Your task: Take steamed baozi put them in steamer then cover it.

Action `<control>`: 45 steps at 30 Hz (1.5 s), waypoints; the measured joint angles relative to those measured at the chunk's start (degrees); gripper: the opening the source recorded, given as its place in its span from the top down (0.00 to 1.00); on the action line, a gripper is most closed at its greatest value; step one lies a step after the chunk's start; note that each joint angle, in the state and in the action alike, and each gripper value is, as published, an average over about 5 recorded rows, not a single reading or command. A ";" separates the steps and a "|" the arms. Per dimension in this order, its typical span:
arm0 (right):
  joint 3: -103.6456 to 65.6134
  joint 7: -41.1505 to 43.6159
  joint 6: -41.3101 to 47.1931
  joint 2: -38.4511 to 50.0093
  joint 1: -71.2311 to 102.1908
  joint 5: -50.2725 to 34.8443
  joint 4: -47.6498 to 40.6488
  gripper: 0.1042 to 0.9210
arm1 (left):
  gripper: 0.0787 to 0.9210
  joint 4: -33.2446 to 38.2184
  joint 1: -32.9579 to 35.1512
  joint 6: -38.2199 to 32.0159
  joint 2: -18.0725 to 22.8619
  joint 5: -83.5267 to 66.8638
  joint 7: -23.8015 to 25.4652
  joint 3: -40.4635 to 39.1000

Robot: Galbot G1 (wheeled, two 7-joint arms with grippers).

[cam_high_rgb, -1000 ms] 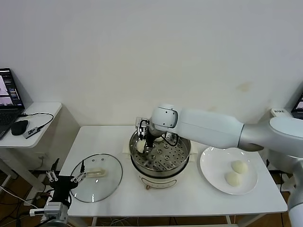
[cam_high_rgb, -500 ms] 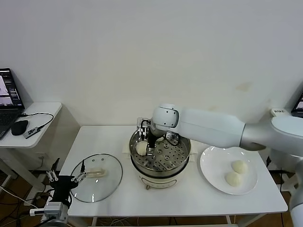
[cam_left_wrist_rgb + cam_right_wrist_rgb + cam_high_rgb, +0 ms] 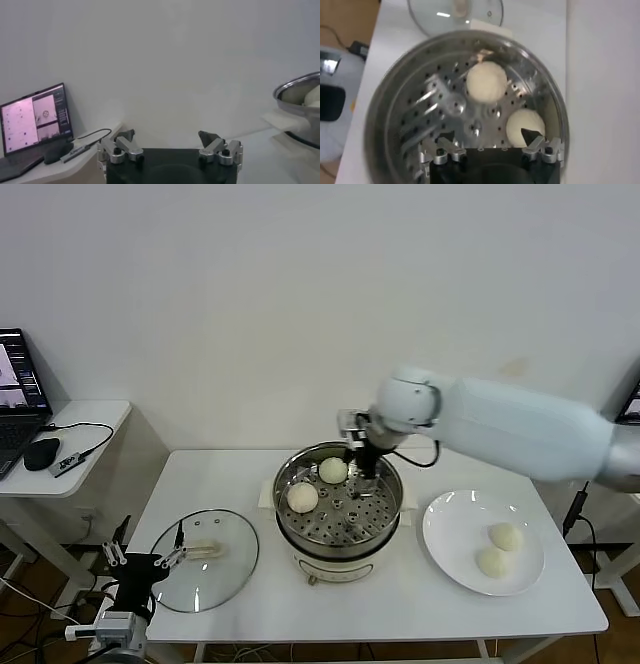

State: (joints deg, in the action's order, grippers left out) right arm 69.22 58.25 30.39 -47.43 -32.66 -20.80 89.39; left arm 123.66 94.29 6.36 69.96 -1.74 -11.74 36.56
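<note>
A moment earlier the right pincer (image 3: 358, 452) was low at the steamer's (image 3: 338, 536) left side with a baozi; now it has risen to the back rim, open wide and empty. Two baozi (image 3: 303, 497) lie inside the steamer; two wait on the plate (image 3: 450, 534) at right. The cover (image 3: 203, 559) lies on the bench (image 3: 400, 604) at lower left. The left pincer (image 3: 170, 148) is parked there, open and empty.
</note>
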 measured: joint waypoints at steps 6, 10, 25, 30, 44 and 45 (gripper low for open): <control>-2.15 4.21 -4.93 10.56 1.56 5.78 3.73 0.12 | 0.12 -0.05 0.54 -0.20 -0.14 0.12 0.01 -0.25; -5.48 6.20 -7.99 17.05 5.62 10.26 5.03 0.12 | 0.12 -0.26 0.70 -0.29 -0.08 0.43 0.01 -0.64; -29.94 8.92 -16.24 29.27 36.73 25.40 4.60 0.12 | 0.12 -0.81 1.34 -0.28 0.60 0.94 0.02 -0.86; -35.20 8.40 -17.31 28.49 43.90 29.01 2.82 0.12 | 0.12 -0.85 1.70 -0.28 0.68 0.96 0.02 -0.43; -40.25 6.03 -18.34 22.10 51.06 35.26 -5.09 0.12 | 0.12 -1.68 1.83 -0.31 1.36 0.96 0.04 0.70; -40.37 5.87 -18.37 21.64 51.26 35.49 -5.65 0.12 | 0.12 -1.78 1.75 -0.31 1.39 0.96 0.04 0.72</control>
State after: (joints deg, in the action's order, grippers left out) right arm 28.85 64.12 12.02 -25.79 18.60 14.70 83.74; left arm 121.88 96.04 6.05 71.35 -0.78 -11.70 37.28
